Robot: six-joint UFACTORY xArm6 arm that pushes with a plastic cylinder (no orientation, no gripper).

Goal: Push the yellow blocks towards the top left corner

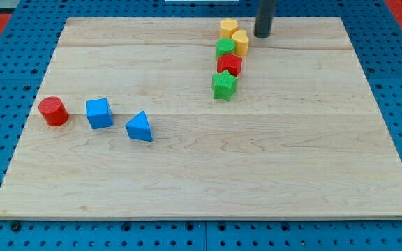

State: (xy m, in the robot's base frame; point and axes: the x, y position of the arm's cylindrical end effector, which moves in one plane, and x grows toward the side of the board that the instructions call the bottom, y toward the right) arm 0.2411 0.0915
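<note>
My tip [262, 35], a bare rod without fingers, sits right of two yellow blocks [234, 37]. Pushing left may drag the touching green block [225, 48] too.

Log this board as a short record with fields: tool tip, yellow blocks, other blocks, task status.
tool tip: my tip near the view's top, just right of the yellow blocks
yellow blocks: two, yellow block at the back and yellow block in front, close together
cluster below them: green block, red star, green star
view's left: red cylinder, blue cube, blue wedge
task status: yellow blocks not yet near the top left corner
</note>
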